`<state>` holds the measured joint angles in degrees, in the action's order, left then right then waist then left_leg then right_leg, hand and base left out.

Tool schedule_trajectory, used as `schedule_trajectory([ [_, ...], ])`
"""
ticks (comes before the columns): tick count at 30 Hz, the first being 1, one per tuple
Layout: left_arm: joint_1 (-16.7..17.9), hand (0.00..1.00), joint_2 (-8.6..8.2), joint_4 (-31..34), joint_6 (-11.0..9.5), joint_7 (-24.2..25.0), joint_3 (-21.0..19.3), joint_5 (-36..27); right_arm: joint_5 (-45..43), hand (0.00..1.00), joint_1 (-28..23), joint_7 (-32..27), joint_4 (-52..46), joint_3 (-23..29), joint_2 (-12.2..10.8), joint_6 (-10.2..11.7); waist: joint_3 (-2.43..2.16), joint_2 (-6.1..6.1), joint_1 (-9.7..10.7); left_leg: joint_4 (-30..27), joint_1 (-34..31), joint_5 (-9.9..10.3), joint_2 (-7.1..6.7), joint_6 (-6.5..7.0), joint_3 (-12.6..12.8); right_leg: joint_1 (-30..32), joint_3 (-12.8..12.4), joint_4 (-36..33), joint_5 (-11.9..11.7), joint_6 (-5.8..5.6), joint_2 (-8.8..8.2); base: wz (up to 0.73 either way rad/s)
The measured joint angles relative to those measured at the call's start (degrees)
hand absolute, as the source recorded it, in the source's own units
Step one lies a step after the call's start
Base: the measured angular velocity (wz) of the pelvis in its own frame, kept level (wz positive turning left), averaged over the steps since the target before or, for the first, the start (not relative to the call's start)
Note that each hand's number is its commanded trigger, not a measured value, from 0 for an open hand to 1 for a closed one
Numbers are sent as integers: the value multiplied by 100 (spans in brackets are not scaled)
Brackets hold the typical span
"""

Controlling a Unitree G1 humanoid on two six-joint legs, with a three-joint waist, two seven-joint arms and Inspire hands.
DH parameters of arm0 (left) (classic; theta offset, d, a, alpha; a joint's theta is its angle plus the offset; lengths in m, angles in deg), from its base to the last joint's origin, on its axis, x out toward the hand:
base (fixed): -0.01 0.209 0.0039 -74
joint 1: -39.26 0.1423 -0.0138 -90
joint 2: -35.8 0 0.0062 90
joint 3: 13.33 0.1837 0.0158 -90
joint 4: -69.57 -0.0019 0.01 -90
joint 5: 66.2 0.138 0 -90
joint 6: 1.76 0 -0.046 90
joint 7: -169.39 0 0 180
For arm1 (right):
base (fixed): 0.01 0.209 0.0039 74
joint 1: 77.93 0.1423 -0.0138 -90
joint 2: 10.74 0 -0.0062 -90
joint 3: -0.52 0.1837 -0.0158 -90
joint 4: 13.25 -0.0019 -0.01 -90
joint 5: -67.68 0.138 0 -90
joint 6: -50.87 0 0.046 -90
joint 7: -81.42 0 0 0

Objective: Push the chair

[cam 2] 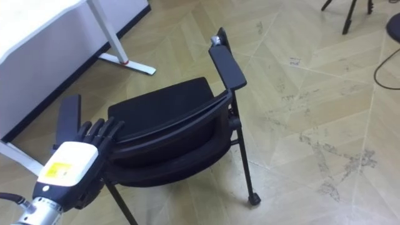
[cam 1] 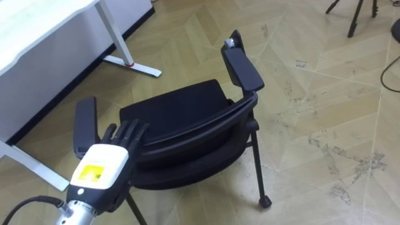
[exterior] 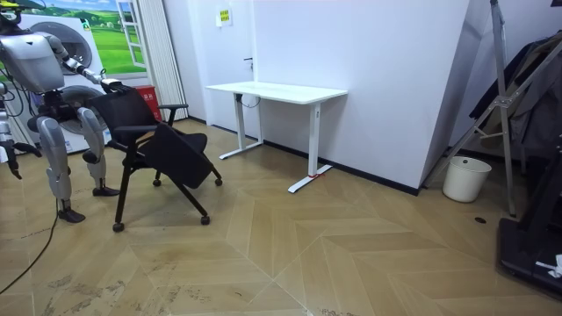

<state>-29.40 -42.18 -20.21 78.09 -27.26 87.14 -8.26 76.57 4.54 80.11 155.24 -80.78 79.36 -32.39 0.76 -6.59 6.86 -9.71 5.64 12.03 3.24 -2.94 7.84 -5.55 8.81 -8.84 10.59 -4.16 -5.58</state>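
Nearest, at the lower left of the eye views, the robot's left hand (cam 1: 103,165) lies open, its dark fingers (cam 1: 129,134) straight and laid on the top rail of the backrest of the black padded chair (cam 1: 181,112); nothing is clasped. The chair stands just in front of the robot on the pale wood-pattern floor (cam 1: 325,94), with flat black armrests (cam 1: 244,67) to either side and thin metal legs ending in small castors (cam 1: 265,201). It looks light and stiff-framed and should roll readily, though a push off-centre would probably swing it round. The middle of the top rail seems the best hold, as the armrests may hinge. Beyond it is the white desk on white metal legs (cam 1: 37,25). The eye views give the hand's contact, too small to read in the room view. That view instead shows the robot upright behind the chair at its left, the desk well apart against a white wall (exterior: 386,79), and a white bucket (exterior: 465,178) farther right.
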Motion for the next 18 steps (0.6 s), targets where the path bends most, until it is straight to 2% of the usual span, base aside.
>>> schedule_trajectory([
  [7,-305,0,-73,-339,-17,1,4,1,-273,0,81,-120,0,1,-16,-8,1,4,223,2,5,-23,2,37,19,1,-28,9,-50,4,12,-1],
  [11,-445,0,-122,-400,-9,1,4,-61,-348,0,66,-143,-29,-5,-21,-55,-7,20,239,3,6,-28,4,46,55,27,-55,-1,-67,4,15,-6],
  [13,-558,0,-247,-588,24,4,8,-366,-385,0,67,-186,-63,-13,-28,-64,-12,34,237,3,7,-30,5,48,84,55,-89,-30,-69,3,15,-7],
  [18,-661,0,-376,-629,162,210,-2,-825,-399,0,77,-187,-116,-1,-73,-62,-41,142,236,4,3,-30,6,49,90,57,-93,-9,-70,4,15,-1],
])
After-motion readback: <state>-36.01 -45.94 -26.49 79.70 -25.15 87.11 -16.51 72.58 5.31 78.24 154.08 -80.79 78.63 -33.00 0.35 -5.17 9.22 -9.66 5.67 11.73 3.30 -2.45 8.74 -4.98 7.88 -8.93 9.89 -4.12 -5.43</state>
